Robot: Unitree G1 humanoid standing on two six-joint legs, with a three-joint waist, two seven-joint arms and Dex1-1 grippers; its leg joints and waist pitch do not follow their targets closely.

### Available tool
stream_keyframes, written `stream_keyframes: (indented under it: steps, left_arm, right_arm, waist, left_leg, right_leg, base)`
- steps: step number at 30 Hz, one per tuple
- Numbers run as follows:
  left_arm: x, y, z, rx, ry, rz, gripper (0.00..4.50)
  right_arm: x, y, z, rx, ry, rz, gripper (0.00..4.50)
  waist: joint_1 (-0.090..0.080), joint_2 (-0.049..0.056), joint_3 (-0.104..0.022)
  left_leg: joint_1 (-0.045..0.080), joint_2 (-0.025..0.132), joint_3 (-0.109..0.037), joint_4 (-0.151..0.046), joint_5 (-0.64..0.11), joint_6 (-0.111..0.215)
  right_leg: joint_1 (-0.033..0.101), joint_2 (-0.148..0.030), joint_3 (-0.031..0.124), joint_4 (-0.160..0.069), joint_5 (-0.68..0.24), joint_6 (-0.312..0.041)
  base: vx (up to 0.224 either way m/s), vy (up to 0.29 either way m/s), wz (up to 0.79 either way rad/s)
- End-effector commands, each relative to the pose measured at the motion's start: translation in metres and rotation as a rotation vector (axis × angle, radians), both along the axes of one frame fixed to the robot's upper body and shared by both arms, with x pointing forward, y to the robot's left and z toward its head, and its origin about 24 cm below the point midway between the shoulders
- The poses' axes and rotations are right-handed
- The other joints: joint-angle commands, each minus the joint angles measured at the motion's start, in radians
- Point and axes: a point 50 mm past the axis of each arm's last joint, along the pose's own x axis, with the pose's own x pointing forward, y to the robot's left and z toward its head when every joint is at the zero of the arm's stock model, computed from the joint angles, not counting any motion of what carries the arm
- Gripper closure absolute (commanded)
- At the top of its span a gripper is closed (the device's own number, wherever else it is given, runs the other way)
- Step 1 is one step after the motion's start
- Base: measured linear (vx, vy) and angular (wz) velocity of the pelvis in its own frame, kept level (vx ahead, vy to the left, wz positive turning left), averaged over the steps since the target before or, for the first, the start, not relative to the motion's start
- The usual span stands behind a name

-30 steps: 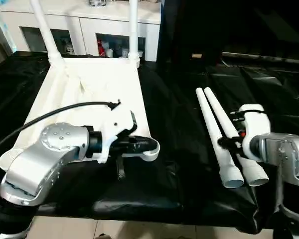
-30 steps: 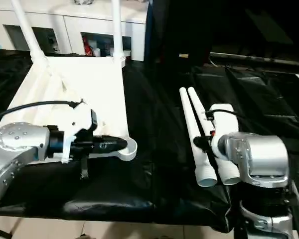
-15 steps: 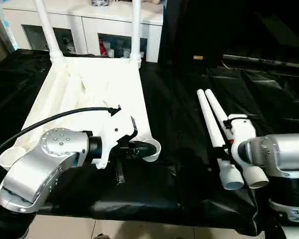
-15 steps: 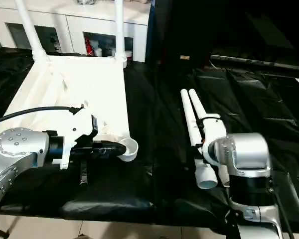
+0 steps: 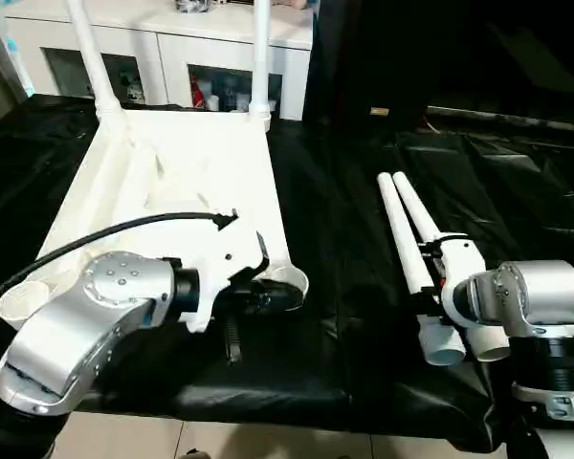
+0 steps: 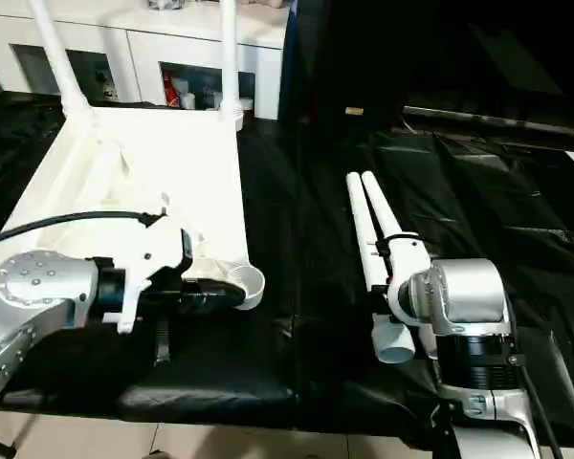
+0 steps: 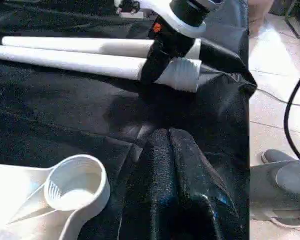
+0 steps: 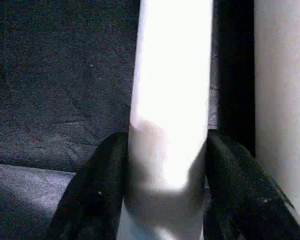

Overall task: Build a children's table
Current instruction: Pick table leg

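Your right pincer (image 8: 167, 165) is clamping 1 leg (image 5: 408, 256) at right of frame, readying it for the table top's (image 5: 182, 182) empty socket (image 7: 75, 182), lower centre; your left pincer (image 7: 176, 150) is pressing together, steadying nothing.

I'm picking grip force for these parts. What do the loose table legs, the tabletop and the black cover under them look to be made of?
Loose legs: smooth white tubes, probably hard plastic; ridged threading shows at the wide end.
Tabletop: white moulded plastic by its look, with a raised rim and a round threaded corner socket.
Black cover: thin glossy sheet, likely plastic film; it wrinkles and reflects light.
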Motion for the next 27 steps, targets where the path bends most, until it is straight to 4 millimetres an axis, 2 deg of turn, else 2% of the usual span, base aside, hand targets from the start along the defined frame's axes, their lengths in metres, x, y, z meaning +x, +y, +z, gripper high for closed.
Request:
stream_keyframes:
  steps: [1, 2, 4, 5, 8, 11, 13, 14, 16, 19, 20, 21, 22, 24, 25, 26, 27]
  left_arm:
    - [-0.001, -0.002, 0.0, 0.007, -0.001, -0.009, 4.5]
    - [0.0, 0.0, 0.0, 0.013, 0.001, -0.009, 4.5]
    - [0.0, 0.0, -0.001, 0.021, 0.005, -0.012, 4.5]
    - [0.0, 0.0, -0.001, 0.021, 0.005, -0.012, 4.5]
    - [-0.001, -0.001, -0.004, 0.026, 0.014, -0.019, 4.5]
    - [-0.002, 0.0, -0.006, 0.034, 0.016, -0.021, 4.5]
    - [-0.001, 0.0, -0.006, 0.032, 0.017, -0.019, 4.5]
    - [0.0, 0.001, -0.008, 0.028, 0.018, -0.01, 4.5]
    - [0.004, 0.002, -0.011, 0.019, 0.012, 0.014, 4.5]
    - [0.006, 0.002, -0.012, 0.001, 0.015, 0.032, 4.5]
    - [0.006, 0.002, -0.013, -0.007, 0.019, 0.038, 4.5]
    - [0.006, 0.002, -0.013, -0.007, 0.019, 0.039, 4.5]
    - [0.009, 0.003, -0.017, -0.006, 0.014, 0.056, 4.5]
    - [0.012, 0.004, -0.019, -0.009, 0.004, 0.083, 4.5]
    - [0.017, 0.006, -0.02, -0.017, -0.013, 0.116, 4.5]
    - [0.021, 0.007, -0.021, -0.024, -0.027, 0.148, 4.5]
    - [0.021, 0.007, -0.021, -0.024, -0.027, 0.148, 4.5]
  right_arm:
    - [0.002, -0.004, 0.001, 0.001, -0.008, -0.023, 2.53]
    - [0.002, -0.001, -0.001, 0.007, -0.006, -0.026, 2.53]
    - [0.002, 0.0, -0.004, 0.002, -0.006, -0.027, 2.58]
    - [0.002, 0.0, -0.004, 0.002, -0.006, -0.027, 2.58]
    - [-0.001, 0.001, -0.012, -0.001, -0.002, -0.04, 2.59]
    - [-0.002, 0.002, -0.014, 0.002, -0.005, -0.049, 2.59]
    - [-0.002, 0.002, -0.015, 0.005, -0.013, -0.054, 2.59]
    - [0.0, 0.002, -0.013, 0.014, -0.036, -0.066, 2.59]
    - [0.003, 0.002, -0.008, 0.022, -0.075, -0.075, 2.59]
    - [0.006, 0.001, -0.004, 0.033, -0.106, -0.086, 2.59]
    - [0.006, 0.001, -0.003, 0.033, -0.111, -0.086, 2.59]
    - [0.006, 0.001, -0.003, 0.035, -0.113, -0.087, 2.6]
    - [0.008, 0.001, 0.001, 0.057, -0.136, -0.103, 2.6]
    - [0.009, 0.002, 0.005, 0.07, -0.162, -0.105, 2.61]
    - [0.011, 0.005, 0.007, 0.08, -0.181, -0.102, 2.61]
    - [0.011, 0.005, 0.008, 0.08, -0.192, -0.101, 2.61]
    - [0.011, 0.005, 0.008, 0.08, -0.192, -0.101, 2.61]
  waist:
    - [-0.002, 0.004, -0.062]
    - [0.001, 0.019, -0.061]
    - [-0.002, 0.011, -0.061]
    - [0.0, 0.019, -0.061]
    - [-0.004, 0.02, -0.06]
    - [-0.005, 0.029, -0.06]
    - [-0.008, 0.027, -0.059]
    - [-0.009, 0.034, -0.059]
    - [-0.014, 0.028, -0.06]
    - [-0.018, 0.029, -0.06]
    - [-0.021, 0.025, -0.061]
    - [-0.021, 0.027, -0.061]
    - [-0.024, 0.024, -0.06]
    - [-0.026, 0.023, -0.062]
    - [-0.024, 0.037, -0.062]
    - [-0.026, 0.033, -0.061]
    - [-0.026, 0.036, -0.062]
  left_leg:
    - [0.014, 0.0, 0.003, -0.065, -0.279, -0.088]
    - [0.015, 0.0, 0.0, -0.066, -0.284, -0.091]
    - [0.015, -0.001, 0.001, -0.066, -0.298, -0.092]
    - [0.017, -0.001, 0.0, -0.066, -0.305, -0.094]
    - [0.02, -0.002, -0.002, -0.067, -0.338, -0.097]
    - [0.024, -0.003, -0.005, -0.067, -0.362, -0.1]
    - [0.024, -0.004, -0.006, -0.067, -0.381, -0.098]
    - [0.026, -0.005, -0.007, -0.067, -0.388, -0.099]
    - [0.026, -0.006, -0.007, -0.065, -0.393, -0.095]
    - [0.024, -0.006, -0.008, -0.065, -0.391, -0.09]
    - [0.022, -0.005, -0.008, -0.066, -0.387, -0.089]
    - [0.023, -0.005, -0.009, -0.066, -0.387, -0.088]
    - [0.021, -0.006, -0.008, -0.065, -0.385, -0.085]
    - [0.021, -0.006, -0.007, -0.064, -0.378, -0.082]
    - [0.023, -0.006, -0.008, -0.066, -0.374, -0.084]
    - [0.023, -0.006, -0.007, -0.066, -0.38, -0.084]
    - [0.024, -0.006, -0.007, -0.066, -0.382, -0.083]
  right_leg:
    - [0.033, -0.03, 0.028, -0.086, -0.428, -0.048]
    - [0.033, -0.032, 0.028, -0.084, -0.429, -0.05]
    - [0.032, -0.03, 0.026, -0.088, -0.44, -0.05]
    - [0.031, -0.031, 0.026, -0.088, -0.445, -0.051]
    - [0.028, -0.028, 0.024, -0.093, -0.46, -0.048]
    - [0.028, -0.028, 0.022, -0.096, -0.477, -0.048]
    - [0.027, -0.027, 0.019, -0.099, -0.491, -0.045]
    - [0.026, -0.026, 0.018, -0.1, -0.502, -0.043]
    - [0.026, -0.026, 0.016, -0.104, -0.522, -0.035]
    - [0.026, -0.027, 0.016, -0.105, -0.533, -0.029]
    - [0.027, -0.026, 0.015, -0.105, -0.531, -0.031]
    - [0.027, -0.027, 0.015, -0.105, -0.529, -0.032]
    - [0.026, -0.026, 0.015, -0.105, -0.532, -0.031]
    - [0.025, -0.027, 0.016, -0.107, -0.537, -0.025]
    - [0.025, -0.026, 0.017, -0.104, -0.518, -0.027]
    - [0.023, -0.024, 0.017, -0.107, -0.516, -0.027]
    - [0.024, -0.024, 0.016, -0.106, -0.512, -0.028]
  base:
    - [0.0, 0.0, 0.0]
    - [0.0, 0.0, 0.0]
    - [0.0, 0.0, 0.0]
    - [0.0, 0.0, 0.0]
    - [0.0, 0.0, 0.0]
    - [0.0, 0.0, 0.0]
    - [0.0, 0.0, 0.0]
    - [0.0, 0.0, 0.0]
    - [0.0, 0.0, 0.0]
    - [0.0, 0.0, 0.0]
    - [0.0, 0.0, 0.0]
    - [0.0, 0.0, 0.0]
    - [0.0, 0.0, 0.0]
    - [0.0, 0.0, 0.0]
    - [0.0, 0.0, 0.0]
    - [0.0, 0.0, 0.0]
    - [0.0, 0.0, 0.0]
